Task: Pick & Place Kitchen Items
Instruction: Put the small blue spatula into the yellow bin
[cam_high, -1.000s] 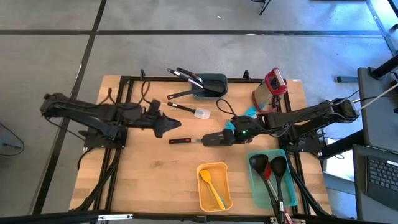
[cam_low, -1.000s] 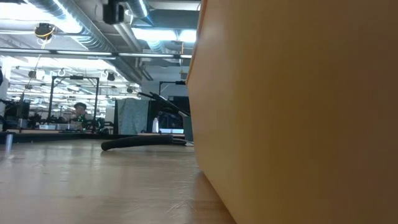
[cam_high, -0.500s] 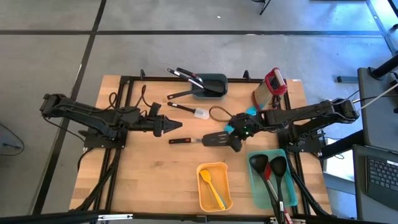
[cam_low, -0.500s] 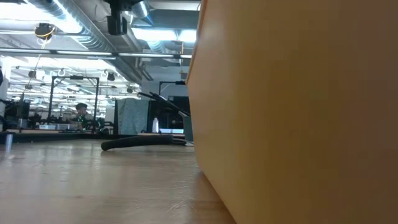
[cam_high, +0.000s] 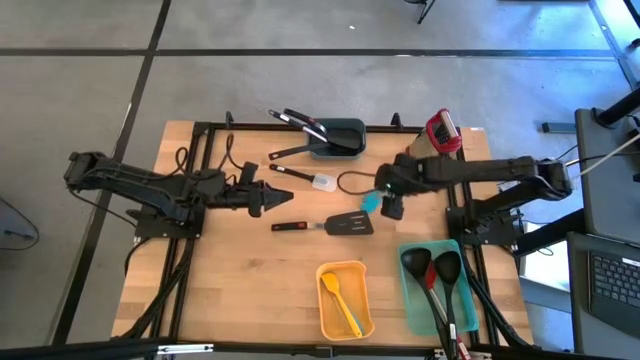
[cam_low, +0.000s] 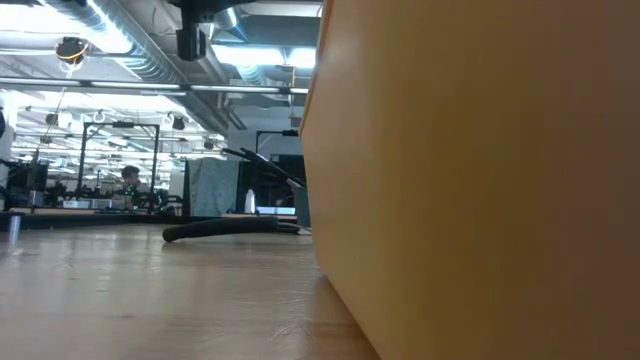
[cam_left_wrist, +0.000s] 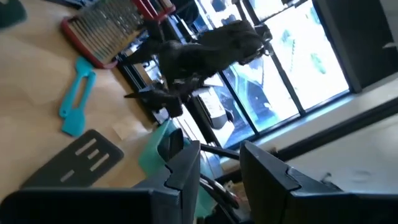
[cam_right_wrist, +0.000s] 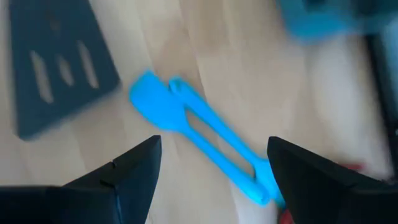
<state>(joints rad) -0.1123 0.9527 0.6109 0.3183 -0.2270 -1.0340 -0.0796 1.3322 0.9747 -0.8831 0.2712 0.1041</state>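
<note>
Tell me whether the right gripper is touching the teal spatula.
Apart. The right wrist view shows the teal spatula flat on the table between the open right gripper fingers, neither touching it.

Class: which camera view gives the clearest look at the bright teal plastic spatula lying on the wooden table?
The right wrist view: the bright teal plastic spatula fills the middle of the picture, whole, between that gripper's open jaws. The left wrist view shows it smaller, beside a black slotted turner. The high view shows only its blade by the right gripper. The low view misses it.

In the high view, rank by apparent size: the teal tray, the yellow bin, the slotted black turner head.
1. Teal tray, largest
2. Yellow bin, somewhat smaller
3. Slotted black turner head, clearly smallest
</note>
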